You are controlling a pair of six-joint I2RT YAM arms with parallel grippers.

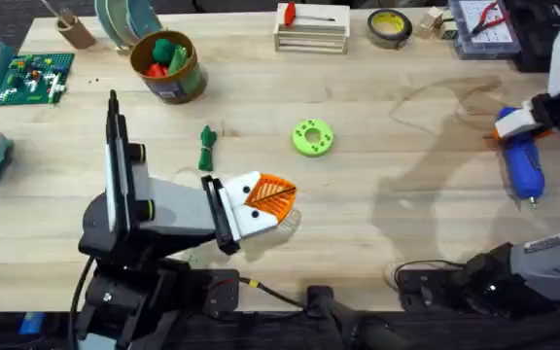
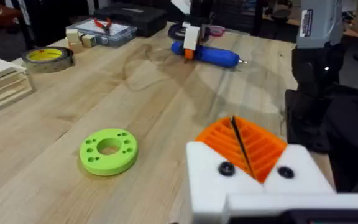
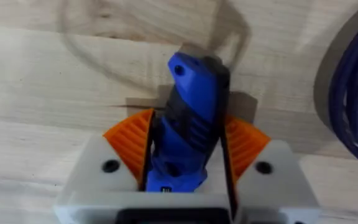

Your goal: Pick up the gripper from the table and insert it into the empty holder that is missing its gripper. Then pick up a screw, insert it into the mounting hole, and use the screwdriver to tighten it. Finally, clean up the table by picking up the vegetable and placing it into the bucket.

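My left gripper hovers low over the table, shut, its two orange ribbed pads pressed together. Each white holder behind the pads shows a dark screw head. The blue screwdriver lies at the right side, and my right gripper is shut on its handle. The dark green vegetable lies left of centre, just beyond my left gripper. The gold bucket stands at the back left with red and green pieces inside.
A bright green ring disc lies mid-table. Along the far edge are a wooden rack, a tape roll and a parts box. A green circuit board sits far left.
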